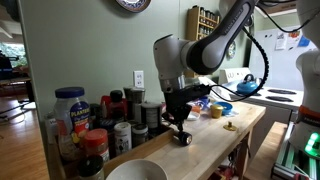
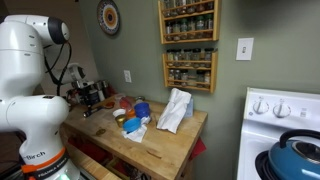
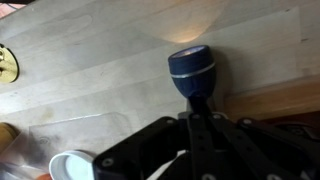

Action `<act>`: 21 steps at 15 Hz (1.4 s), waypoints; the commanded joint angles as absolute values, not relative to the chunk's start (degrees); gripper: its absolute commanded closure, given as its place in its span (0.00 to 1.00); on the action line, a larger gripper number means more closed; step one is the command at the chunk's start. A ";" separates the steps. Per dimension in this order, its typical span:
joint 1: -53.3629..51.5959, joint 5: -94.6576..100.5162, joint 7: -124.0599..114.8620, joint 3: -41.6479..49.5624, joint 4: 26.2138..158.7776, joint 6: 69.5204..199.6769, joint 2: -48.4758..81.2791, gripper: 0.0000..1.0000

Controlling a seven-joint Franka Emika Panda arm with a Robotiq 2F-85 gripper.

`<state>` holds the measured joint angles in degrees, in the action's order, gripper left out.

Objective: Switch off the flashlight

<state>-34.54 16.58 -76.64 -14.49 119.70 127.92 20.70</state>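
One flashlight [image 3: 190,65] lay on the bench [image 1: 215,135], midway between its long edges, toward the end crowded with jars [image 1: 100,118], and threw one pool of light [image 3: 195,25]. The single gripper [image 1: 181,128] seemed shut above its body. One white bowl [image 1: 135,172] sat at the near corner.

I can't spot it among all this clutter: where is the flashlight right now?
In an exterior view the flashlight sits on the wooden counter, right under the robot's hand, beside the cluster of jars.

Spice jars [image 1: 122,135] (crowded together) near a white bowl [image 1: 135,167].
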 commanded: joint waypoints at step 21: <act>-33.85 15.72 -74.32 -14.48 120.91 130.95 25.56 1.00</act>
<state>-34.44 16.54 -75.77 -14.46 119.72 127.92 20.87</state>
